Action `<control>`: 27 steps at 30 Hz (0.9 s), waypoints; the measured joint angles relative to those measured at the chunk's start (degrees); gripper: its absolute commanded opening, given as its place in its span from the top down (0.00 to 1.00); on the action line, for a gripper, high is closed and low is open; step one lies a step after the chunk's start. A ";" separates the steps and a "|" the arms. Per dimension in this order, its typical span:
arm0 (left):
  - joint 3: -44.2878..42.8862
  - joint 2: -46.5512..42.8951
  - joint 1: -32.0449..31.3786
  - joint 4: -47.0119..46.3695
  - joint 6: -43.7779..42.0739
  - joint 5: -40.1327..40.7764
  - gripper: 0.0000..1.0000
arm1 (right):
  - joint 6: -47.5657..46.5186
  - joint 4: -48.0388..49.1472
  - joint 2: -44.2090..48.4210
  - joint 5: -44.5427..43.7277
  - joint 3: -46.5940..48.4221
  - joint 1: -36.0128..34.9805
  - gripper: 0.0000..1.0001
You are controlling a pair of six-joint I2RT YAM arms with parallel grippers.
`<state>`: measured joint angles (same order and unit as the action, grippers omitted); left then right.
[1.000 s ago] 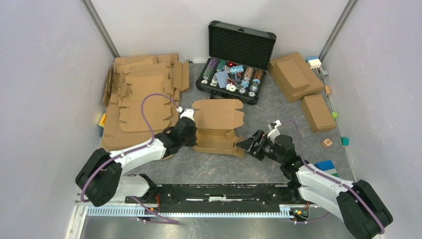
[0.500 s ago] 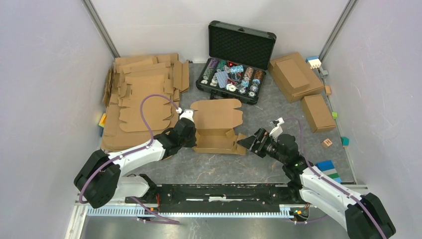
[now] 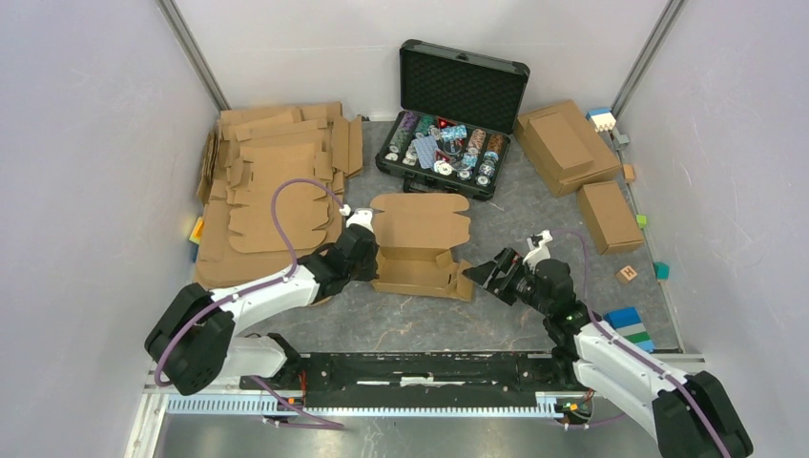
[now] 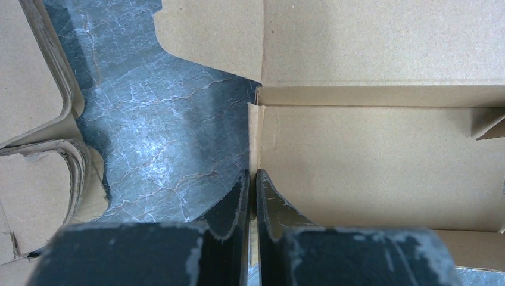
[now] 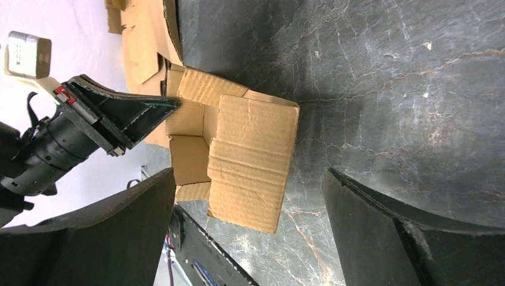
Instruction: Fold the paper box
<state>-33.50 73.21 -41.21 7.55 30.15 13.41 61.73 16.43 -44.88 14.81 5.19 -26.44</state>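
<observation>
Two arms: you have one at each end of the paper box [image 3: 420, 250], which lies on the table [image 3: 401, 324] with its long axis running left to right.
Left gripper [image 4: 252, 179]: pressed together, pinching the box's left end wall.
Right gripper [image 3: 480, 273]: spread wide, facing the box's right end, just beside it, not touching.

A big pile of flat brown cardboard sheets [image 3: 272, 186] lies on the left of the dark grey bench [image 3: 420, 329]. At the back a black case [image 3: 463, 86] stands open, full of round colored chips [image 3: 444, 148]. To its right sits a wide brown box [image 3: 565, 145]. A smaller brown box [image 3: 609, 217] is just in front of it. Little colored blocks [image 3: 628, 318] lie near the right wall.
</observation>
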 measured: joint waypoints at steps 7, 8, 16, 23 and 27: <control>0.00 0.00 0.00 -0.02 0.00 -0.02 0.98 | 2.80 11.15 -5.81 4.76 -4.04 0.68 0.02; 0.00 0.00 0.00 -0.02 0.00 -0.04 0.98 | 3.37 12.87 -6.93 5.62 -4.07 0.68 0.02; 0.00 -0.04 0.00 -0.02 0.00 -0.07 0.98 | 7.52 24.98 -12.70 10.27 -4.09 0.70 0.02; 0.44 -1.01 -0.63 0.07 -0.04 0.04 0.98 | 5.68 22.14 -12.15 11.17 -2.45 0.68 0.02; 0.76 -1.64 -3.52 0.52 -0.22 1.88 0.98 | 1.38 15.50 -12.24 11.06 0.87 0.68 0.02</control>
<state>-32.73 71.57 -44.73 8.08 29.93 15.29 63.11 31.92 -57.12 25.87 6.07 -25.76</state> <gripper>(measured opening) 0.105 0.979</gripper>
